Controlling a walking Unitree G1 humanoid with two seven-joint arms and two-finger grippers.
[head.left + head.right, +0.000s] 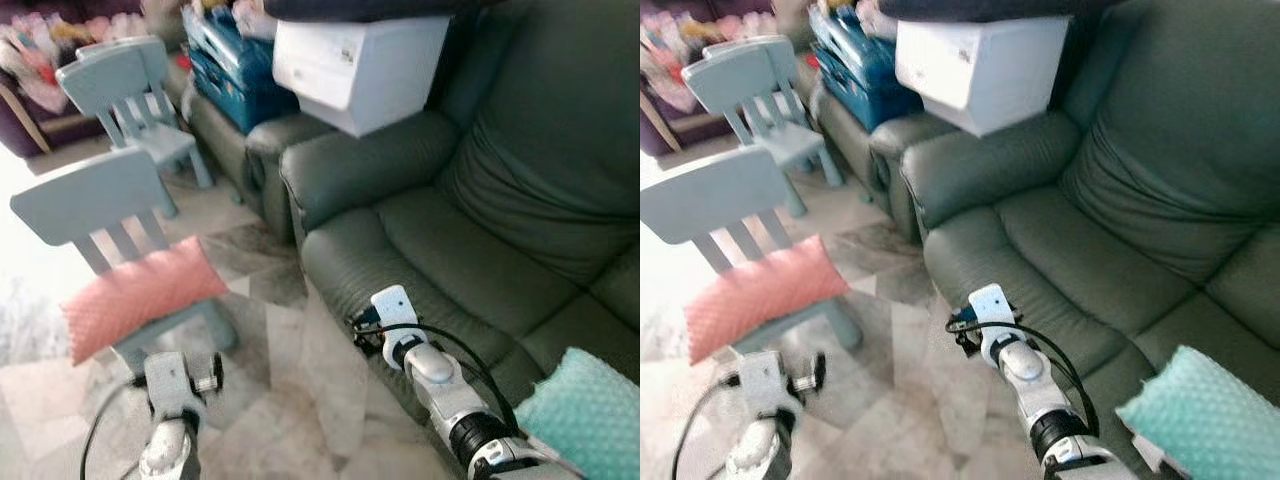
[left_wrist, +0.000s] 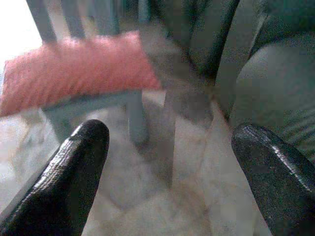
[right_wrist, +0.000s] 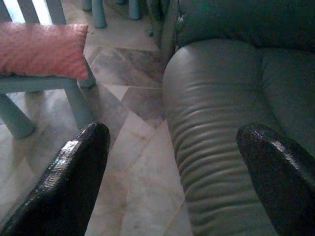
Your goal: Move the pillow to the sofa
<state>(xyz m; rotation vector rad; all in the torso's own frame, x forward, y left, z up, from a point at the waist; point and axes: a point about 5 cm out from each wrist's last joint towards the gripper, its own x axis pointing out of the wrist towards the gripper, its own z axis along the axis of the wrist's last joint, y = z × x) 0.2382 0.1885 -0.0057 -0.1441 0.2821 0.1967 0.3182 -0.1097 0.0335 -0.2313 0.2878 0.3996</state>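
You're in a home's living room; a dark green sofa [image 1: 480, 230] fills the right side; three small pale blue children's chairs [image 1: 125, 85] stand on the marble-tiled floor [image 1: 290, 400]; boxes [image 1: 350, 65] sit piled on the sofa's far end.

I count three small pale-blue chairs: the near chair [image 1: 95, 205] and two far chairs [image 1: 128, 85] behind it. Two pillows are in sight, one pink pillow [image 1: 135, 295] on the near chair's seat and one teal pillow [image 1: 585, 415] at the sofa's near end. There is one dark green sofa [image 1: 480, 230], one white box [image 1: 355, 65] on its arm, and one blue crate [image 1: 235, 70] beside that. I have two arms, each ending in two black fingers [image 2: 74, 177], four in all.
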